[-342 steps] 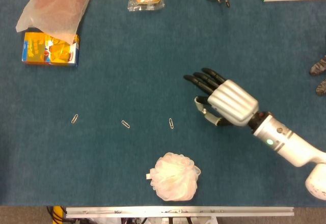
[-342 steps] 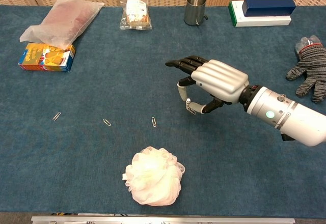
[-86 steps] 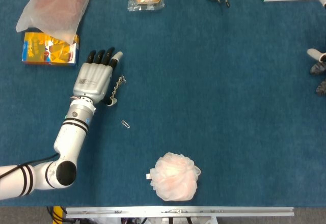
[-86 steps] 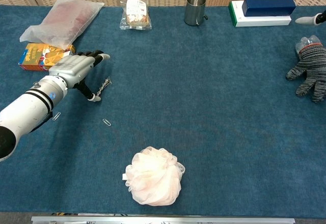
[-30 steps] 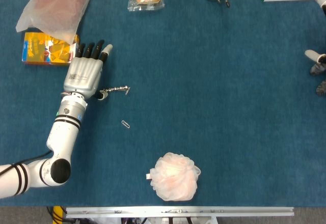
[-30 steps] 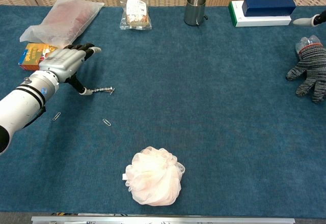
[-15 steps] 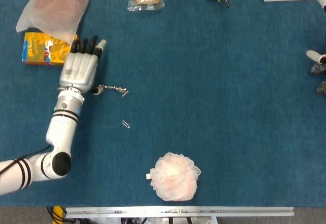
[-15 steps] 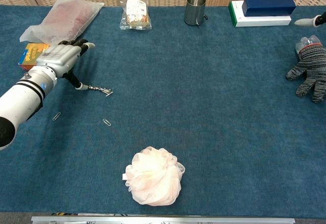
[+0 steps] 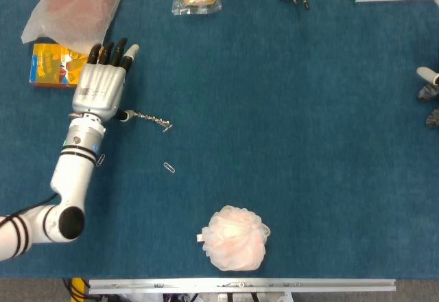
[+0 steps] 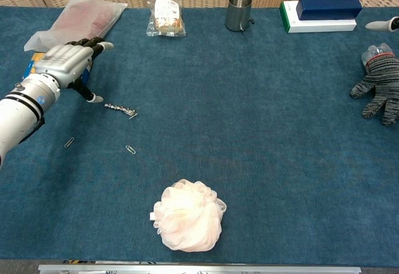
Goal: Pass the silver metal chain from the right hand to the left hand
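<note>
Chain [image 9: 152,119], silver, limp and probably slippery, lies stretched on the table [image 9: 288,110] just right of the released left robot hand [image 9: 101,86]; pinching its middle should hold best.

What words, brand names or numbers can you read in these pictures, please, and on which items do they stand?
None can be read.
Orange box: coloured print, too blurred.
Clear snack packet: label too small.
Blue box on the white-and-green box: no lettering shows.
Metal cup, pink bag: no print shows.
</note>
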Robot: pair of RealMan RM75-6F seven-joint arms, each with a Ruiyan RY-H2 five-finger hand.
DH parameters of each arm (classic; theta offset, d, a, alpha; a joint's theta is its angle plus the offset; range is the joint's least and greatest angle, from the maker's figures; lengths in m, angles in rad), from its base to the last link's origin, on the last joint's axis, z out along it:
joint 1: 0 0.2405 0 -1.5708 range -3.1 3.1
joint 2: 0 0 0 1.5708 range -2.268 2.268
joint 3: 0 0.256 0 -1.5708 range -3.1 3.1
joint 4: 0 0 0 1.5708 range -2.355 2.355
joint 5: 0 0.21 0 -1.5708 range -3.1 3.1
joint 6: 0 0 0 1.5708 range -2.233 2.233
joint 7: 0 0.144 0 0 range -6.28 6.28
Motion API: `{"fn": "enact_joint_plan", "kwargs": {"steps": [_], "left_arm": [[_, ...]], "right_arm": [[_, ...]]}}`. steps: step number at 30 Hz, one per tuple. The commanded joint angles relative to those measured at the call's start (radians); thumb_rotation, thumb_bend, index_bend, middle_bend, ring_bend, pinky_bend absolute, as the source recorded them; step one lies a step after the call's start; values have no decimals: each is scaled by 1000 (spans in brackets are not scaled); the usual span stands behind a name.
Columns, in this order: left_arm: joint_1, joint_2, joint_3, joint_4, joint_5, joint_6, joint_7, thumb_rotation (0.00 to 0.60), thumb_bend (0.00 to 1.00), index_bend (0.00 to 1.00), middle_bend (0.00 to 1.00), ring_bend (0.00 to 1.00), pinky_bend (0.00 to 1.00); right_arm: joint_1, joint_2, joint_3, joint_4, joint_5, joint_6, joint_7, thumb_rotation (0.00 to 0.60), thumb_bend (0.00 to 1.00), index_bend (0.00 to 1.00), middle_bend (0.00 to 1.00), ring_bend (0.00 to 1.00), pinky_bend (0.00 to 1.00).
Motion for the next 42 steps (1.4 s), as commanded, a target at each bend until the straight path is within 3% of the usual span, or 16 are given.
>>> {"fn": "enact_joint_plan", "kwargs": {"steps": [1,3,4,6,8,10,12,16,29,42], "left_arm": [[27,56,25,-46,90,40,-49,600,20,0,65,160,375],[36,79,33,-61,129,55,-66,600,20,22,311,403,514],[39,88,36,-65,147,58,-76,600,20,38,414,475,559],[44,103,44,-62,193,65,-105,600,20,110,713,662,685],[47,116,55,-53,233,61,-136,600,20,174,908,798,771],[46,127,63,-45,262,51,-162,600,20,242,992,920,860],[39,150,70,-54,261,1,-197,600,20,304,1000,988,935],[13,199,77,-74,269,-96,-251,600,19,373,1000,1000,998],[-17,232,84,-25,370,-180,-427,600,19,485,1000,1000,1000],[-42,244,79,4,475,-227,-730,600,19,526,1000,1000,1000]], "right_arm": [[-1,1,1,0,1,1,0,600,0,81,25,0,35],[-2,2,1,-1,2,2,1,600,0,81,25,0,35],[-3,2,0,0,2,1,1,600,0,82,25,0,35],[-2,1,-1,0,2,-2,0,600,0,83,25,0,35],[-1,0,-2,1,2,-6,-1,600,0,85,25,0,35],[0,0,-3,0,3,-10,-3,600,0,88,25,0,35],[1,1,-4,-3,4,-14,-5,600,0,91,25,0,35],[4,2,-3,-7,9,-22,-13,600,0,100,25,0,35],[14,4,-5,-15,25,-56,-27,600,0,108,25,0,35],[24,-5,1,-15,62,-85,-68,600,0,118,25,0,35]]}}
